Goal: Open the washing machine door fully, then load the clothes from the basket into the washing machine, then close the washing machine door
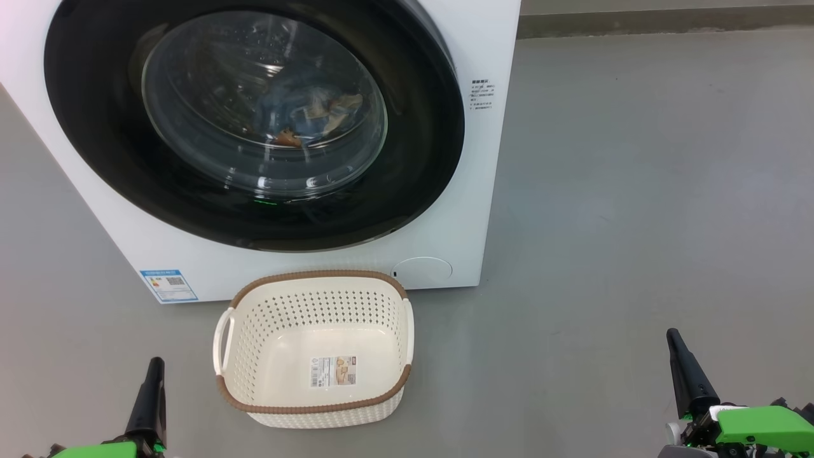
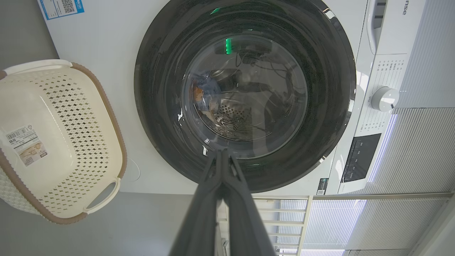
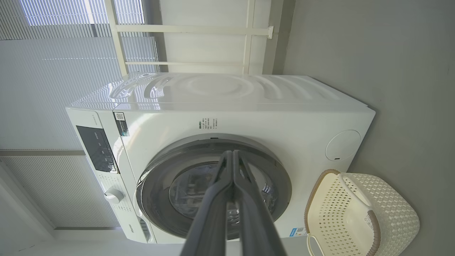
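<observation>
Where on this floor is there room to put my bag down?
The widest bare floor lies right of the washing machine and the basket, ahead of the right gripper. A narrower strip runs left of the basket, beyond the left gripper. It is crowded where the basket sits close to the machine's front.

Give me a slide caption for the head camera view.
Closed washing machine door with clothes seen through it, empty basket on the floor, left gripper and right gripper shut.

Basket (image 1: 318, 275) on floor (image 1: 636, 191) just before washer (image 1: 474, 191), under door (image 1: 95, 127). Clothes (image 1: 305, 114) inside washer, behind door. Left end effector (image 1: 156, 362) near basket's left; right end effector (image 1: 673, 334) well apart, right.
</observation>
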Robot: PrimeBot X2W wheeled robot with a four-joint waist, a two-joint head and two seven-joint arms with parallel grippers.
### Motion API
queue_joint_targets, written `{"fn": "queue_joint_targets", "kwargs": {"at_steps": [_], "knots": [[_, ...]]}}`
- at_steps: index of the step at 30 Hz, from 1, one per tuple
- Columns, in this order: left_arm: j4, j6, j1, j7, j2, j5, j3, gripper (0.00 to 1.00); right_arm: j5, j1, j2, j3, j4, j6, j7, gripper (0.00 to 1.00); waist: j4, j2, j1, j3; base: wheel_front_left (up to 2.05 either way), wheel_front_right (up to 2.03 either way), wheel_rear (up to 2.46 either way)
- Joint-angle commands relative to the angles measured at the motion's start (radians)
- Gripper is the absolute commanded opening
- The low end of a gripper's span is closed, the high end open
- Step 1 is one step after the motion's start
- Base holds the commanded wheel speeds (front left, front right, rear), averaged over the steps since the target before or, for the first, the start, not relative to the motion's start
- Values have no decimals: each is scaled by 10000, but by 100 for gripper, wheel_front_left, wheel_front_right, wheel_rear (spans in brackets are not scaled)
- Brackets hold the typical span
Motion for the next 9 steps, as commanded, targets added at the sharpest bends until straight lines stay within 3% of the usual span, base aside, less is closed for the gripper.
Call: {"fn": "queue_joint_targets", "kwargs": {"at_steps": [1, 9], "knots": [[-185, -31, -396, 34, 151, 68, 345, 0, -28, -446, -19, 233, -242, -11, 84, 0, 0, -1, 0, 0, 0, 0, 0], [-185, -31, -397, 40, 146, 75, 353, 0, -30, -446, -18, 231, -242, -11, 86, 0, 0, -1, 0, 0, 0, 0, 0]]}}
